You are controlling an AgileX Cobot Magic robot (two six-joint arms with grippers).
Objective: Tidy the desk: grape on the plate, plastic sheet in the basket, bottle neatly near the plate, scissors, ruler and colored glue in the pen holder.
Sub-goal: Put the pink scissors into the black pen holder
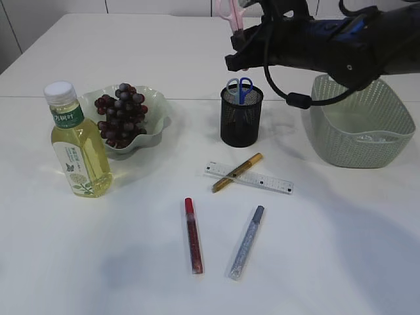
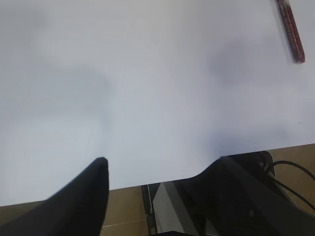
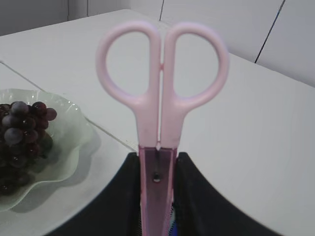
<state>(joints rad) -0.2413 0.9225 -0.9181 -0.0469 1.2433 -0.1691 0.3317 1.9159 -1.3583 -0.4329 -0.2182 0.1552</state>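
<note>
1. The right gripper (image 3: pixel 157 196) grips the pink scissors (image 3: pixel 160 93) by the blade end, handles up, above the pen holder (image 1: pixel 241 118)
2. The left gripper (image 2: pixel 157 182) hangs empty, fingers spread wide, over the table (image 2: pixel 147 88)
3. Grape (image 1: pixel 121 113) lies on the plate (image 1: pixel 154 108), at 9 o'clock from the holder
4. Ruler (image 1: pixel 262 178) and gold glue (image 1: pixel 237 172) lie at 6 o'clock from the holder

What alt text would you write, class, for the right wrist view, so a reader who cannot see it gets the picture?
The right hand grips pink scissors by the covered blades, handles pointing up and filling the middle of the picture. Behind them stretches a white table; at the left edge, dark grapes sit on a pale green wavy-rimmed plate.
</note>
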